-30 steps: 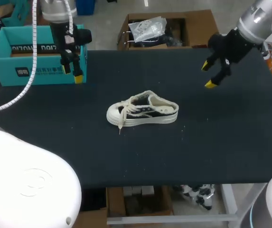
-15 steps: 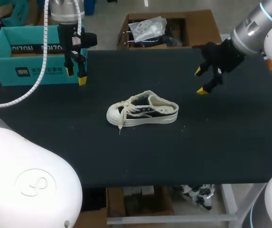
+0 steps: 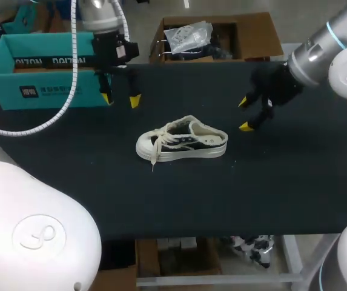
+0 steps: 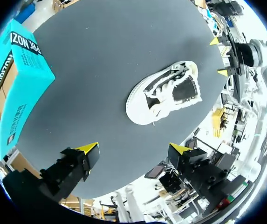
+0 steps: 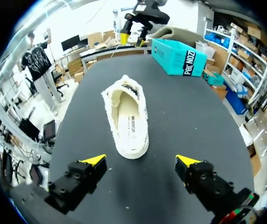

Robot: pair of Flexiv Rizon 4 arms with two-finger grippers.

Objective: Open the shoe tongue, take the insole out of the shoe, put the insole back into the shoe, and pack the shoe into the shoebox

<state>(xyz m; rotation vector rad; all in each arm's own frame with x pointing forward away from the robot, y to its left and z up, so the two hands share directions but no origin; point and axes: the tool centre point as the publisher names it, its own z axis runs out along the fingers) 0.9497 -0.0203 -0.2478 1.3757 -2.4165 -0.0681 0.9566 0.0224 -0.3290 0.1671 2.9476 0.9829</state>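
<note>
Here's where you stand: the shoe (image 3: 182,145) sits upright on its sole in the middle of the table (image 3: 294,182), toe toward your left arm's side, heel toward the right. Neither arm has touched it.

Your left gripper (image 3: 120,99) hangs above the table between the box (image 3: 40,73) and the shoe, fingers spread wide with nothing between them. The right gripper (image 3: 244,115) hovers just off the heel end, fingers also parted and empty. From the right wrist you look straight down the shoe's length, heel nearest.

On progress, call it the very start. The insole (image 5: 126,121) looks to be lying inside the shoe, pale and flat. The laces (image 3: 156,144) trail loose over the toe side. Whether the tongue has been pulled open at all is hard to say from here; I'd judge not.

So everything is left for you: tongue open, insole out, insole back in, then the shoe into the teal box at the far left corner, well apart from it.
</note>
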